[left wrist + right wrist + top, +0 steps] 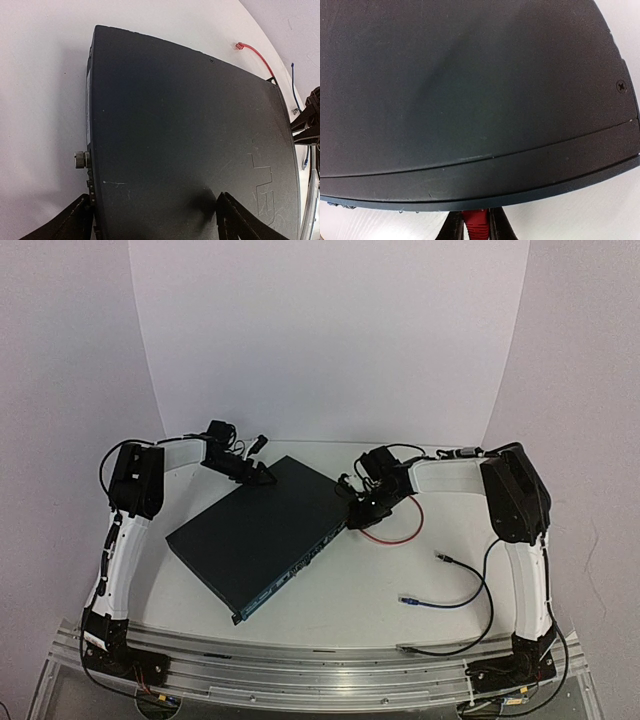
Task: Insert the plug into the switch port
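Switch (pixel 255 535) lay flat mid-table (pixel 380 605), set diagonally, with the port face along its near-right long edge. No readable brand on it. Pale markings on the port face were too small to read from the top cam. The lid had an embossed outline mark (pixel 262 187) with no legible text.

Left gripper (pixel 256 474) was at the switch's far corner with its jaws wide apart. One finger (pixel 75 222) hung beside the side face, the other (pixel 235 220) was over the lid, and nothing was held. A knurled thumbscrew (pixel 80 159) stuck out of that side face just ahead of the left finger.

Right gripper (pixel 357 510) sat at the far end of the port face, jaws pinched onto the red plug (pixel 476 227). In the right wrist cam the plug was just off the switch's lower rim. Couldn't tell if it lined up with a socket: the lid filled the view and only a sliver of ports (pixel 340 204) showed at the left.

Red cable (pixel 395 532) looped on the table right of the gripper. Blue cable (pixel 460 600) lay nearer the bases, its blue plug (pixel 405 598) loose and well apart from the switch. A dark connector (pixel 443 558) lay between the two. Black cable (pixel 450 648) ran along the near edge.
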You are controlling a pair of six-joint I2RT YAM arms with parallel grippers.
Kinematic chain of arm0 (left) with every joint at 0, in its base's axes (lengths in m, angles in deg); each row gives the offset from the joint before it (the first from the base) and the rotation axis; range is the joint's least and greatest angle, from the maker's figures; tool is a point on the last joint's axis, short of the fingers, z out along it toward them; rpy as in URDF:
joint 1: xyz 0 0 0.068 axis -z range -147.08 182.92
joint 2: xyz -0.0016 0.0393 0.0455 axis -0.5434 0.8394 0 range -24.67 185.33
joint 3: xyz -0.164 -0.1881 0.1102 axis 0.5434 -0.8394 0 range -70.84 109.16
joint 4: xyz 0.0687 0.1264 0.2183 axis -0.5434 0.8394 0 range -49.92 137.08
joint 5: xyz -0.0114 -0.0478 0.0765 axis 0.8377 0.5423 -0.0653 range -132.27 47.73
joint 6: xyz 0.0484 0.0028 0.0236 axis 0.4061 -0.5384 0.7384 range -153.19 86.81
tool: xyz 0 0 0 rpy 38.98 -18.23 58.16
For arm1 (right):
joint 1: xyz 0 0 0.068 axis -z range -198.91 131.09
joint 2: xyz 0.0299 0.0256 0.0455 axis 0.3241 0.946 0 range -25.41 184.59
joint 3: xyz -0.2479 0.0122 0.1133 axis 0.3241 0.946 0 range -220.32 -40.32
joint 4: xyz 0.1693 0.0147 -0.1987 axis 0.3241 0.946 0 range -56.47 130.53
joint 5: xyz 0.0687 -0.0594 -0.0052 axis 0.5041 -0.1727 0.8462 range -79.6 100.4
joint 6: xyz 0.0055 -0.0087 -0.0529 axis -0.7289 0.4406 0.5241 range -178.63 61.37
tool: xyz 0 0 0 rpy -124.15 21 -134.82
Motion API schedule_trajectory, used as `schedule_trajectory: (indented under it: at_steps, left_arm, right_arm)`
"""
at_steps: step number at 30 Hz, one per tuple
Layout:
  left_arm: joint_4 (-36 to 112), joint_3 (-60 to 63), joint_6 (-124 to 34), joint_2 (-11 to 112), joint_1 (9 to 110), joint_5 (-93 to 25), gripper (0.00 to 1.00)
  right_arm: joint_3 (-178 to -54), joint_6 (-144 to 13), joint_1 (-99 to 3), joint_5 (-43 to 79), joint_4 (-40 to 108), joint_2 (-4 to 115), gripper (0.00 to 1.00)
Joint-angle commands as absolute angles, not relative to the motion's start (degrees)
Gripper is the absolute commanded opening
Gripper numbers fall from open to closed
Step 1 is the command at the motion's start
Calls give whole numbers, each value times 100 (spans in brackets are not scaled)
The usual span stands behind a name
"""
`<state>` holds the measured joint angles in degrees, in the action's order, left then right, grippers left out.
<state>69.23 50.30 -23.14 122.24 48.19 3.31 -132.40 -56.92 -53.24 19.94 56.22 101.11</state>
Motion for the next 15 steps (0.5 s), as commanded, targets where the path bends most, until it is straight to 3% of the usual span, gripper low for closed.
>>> schedule_trajectory:
  at_steps: [1,8,15]
  left_arm:
    - [7194,4805,-2220,12145,5542,864,86]
    - [7027,4720,-2300,11995,5498,757,99]
    - [6733,4631,-2528,11757,5458,556,100]
  right_arm:
    - [-13474,-5613,-5446,2261,3121,9734,15]
    - [-13197,-5389,-5446,2080,3218,9508,27]
    - [-12774,-5003,-5443,2197,3630,9081,45]
